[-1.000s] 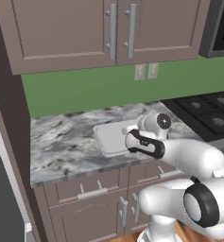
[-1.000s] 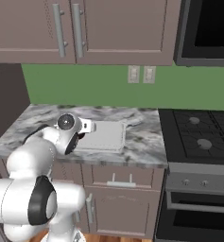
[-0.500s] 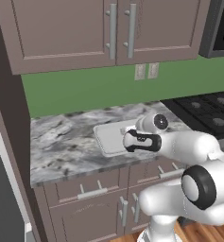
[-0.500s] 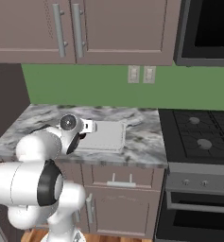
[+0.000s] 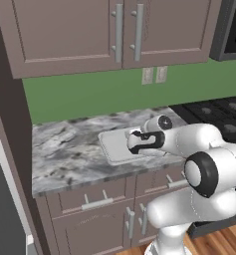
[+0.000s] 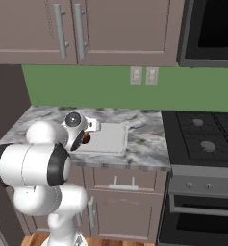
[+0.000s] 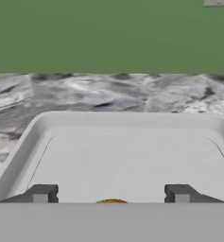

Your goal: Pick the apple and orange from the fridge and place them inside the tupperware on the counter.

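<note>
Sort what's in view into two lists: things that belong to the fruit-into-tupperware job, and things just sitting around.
Part of the job:
- tupperware
- orange, a sliver between the gripper fingertips
- counter, under the tupperware

Just around:
- stove
- upper cabinets
- wall outlets
- lower cabinet drawers

The shallow white rectangular tupperware tray sat on the grey-and-white marbled stone counter, toward its stove end. The black gas stove top lay just beside the counter, on the side away from the dark tall panel. Over the tray's near edge hung the two-finger gripper, and between its tips sat the small round orange, above the tray's floor. Behind the tray rose the green wall, carrying two pale outlet plates; above it hung the mauve-brown wall cabinets.
</note>
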